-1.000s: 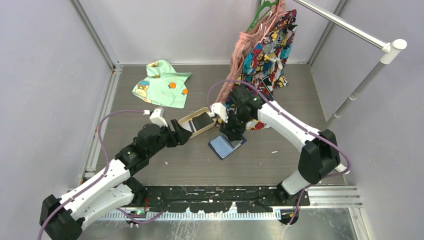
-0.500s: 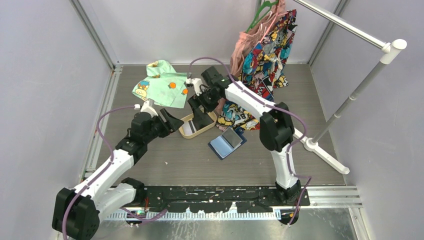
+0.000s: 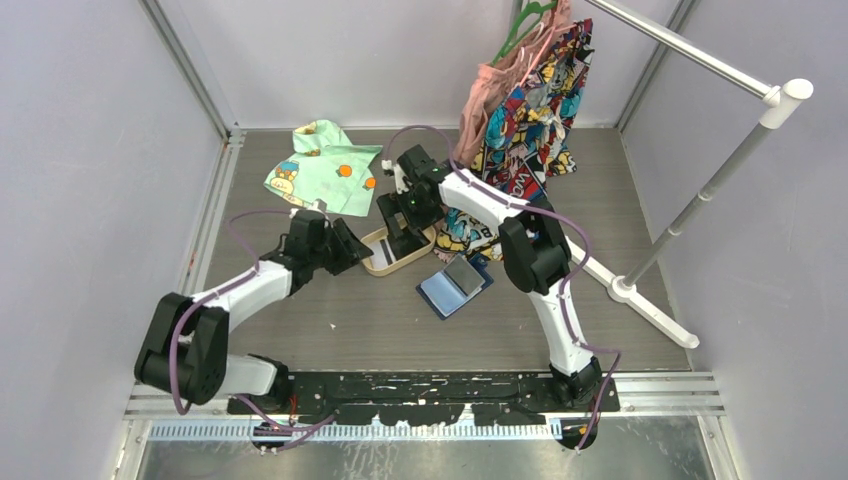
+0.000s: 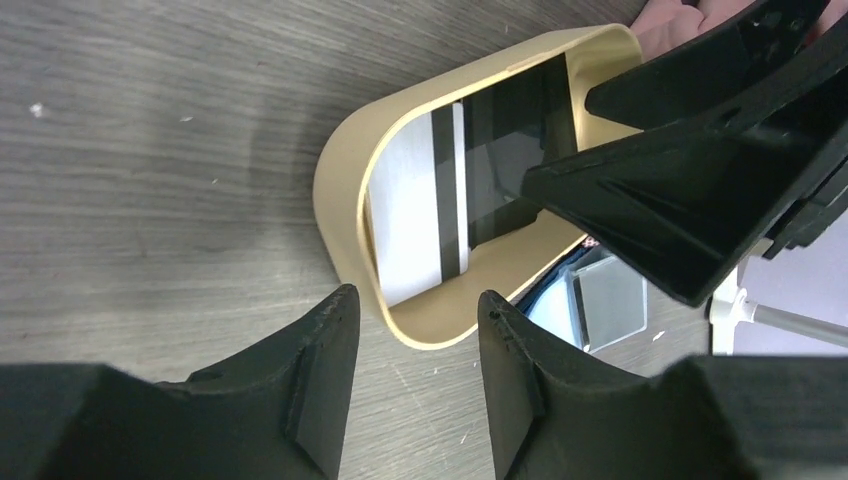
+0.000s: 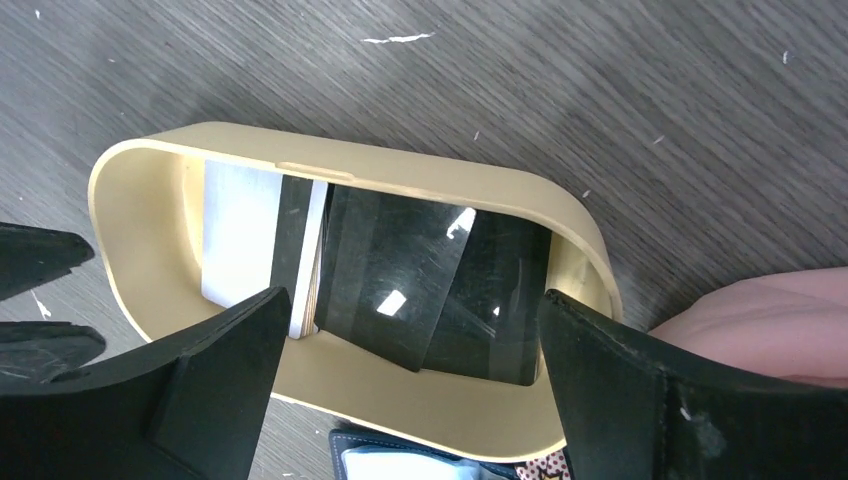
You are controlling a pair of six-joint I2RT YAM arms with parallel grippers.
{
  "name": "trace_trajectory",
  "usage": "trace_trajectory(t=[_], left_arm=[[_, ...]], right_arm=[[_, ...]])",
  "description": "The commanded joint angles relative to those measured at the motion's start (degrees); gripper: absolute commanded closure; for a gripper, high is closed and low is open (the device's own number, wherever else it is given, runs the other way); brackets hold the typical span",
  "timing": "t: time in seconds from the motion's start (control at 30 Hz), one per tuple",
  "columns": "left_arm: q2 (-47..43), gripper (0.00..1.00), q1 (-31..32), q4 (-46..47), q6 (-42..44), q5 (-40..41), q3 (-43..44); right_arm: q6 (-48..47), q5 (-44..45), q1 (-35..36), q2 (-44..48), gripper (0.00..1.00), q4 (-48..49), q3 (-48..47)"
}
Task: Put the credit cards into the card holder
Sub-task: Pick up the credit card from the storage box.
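Credit cards point(image 5: 420, 290) lie in the tan tray point(image 5: 430, 180), card holder point(image 3: 455, 285) open beside it

The left gripper point(image 4: 415, 295) sits low at the tray's left end, its jaws apart with nothing between them. Inside the tray, a pale card with a dark stripe lies at the left and dark glossy cards overlap toward the right (how many, I cannot tell). The right gripper point(image 3: 405, 228) hangs over the tray, jaws spread wide and empty. Just right of the tray, the navy card holder lies unfolded on the table point(image 3: 330, 330), touched by neither gripper
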State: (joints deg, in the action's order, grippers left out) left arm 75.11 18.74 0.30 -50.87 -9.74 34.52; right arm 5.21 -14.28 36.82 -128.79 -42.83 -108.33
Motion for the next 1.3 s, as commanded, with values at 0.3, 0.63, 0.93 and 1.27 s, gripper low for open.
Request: trace_trajectory(t=[0.3, 0.63, 0.93, 1.27], left_arm=[[9.87, 0.63, -0.28, -3.17, 1.02, -4.79, 9.25], [12.04, 0.7, -0.28, -3.66, 1.21, -6.44, 10.12], [11.88, 0.74, -0.28, -3.46, 1.13, -7.09, 9.77], [12.09, 0.75, -0.26, -3.98, 1.05, -7.12, 10.54]], right_arm=[[0.79, 7.73, 3.35, -3.51, 0.01, -0.9, -2.06], [7.44, -12.2, 2.92, -0.73, 0.26, 2.86, 0.8], [19.6, -26.53, -0.81, 1.63, 0.49, 12.46, 5.51], [22.38, -31.23, -1.25, 4.49, 0.72, 17.36, 9.48]])
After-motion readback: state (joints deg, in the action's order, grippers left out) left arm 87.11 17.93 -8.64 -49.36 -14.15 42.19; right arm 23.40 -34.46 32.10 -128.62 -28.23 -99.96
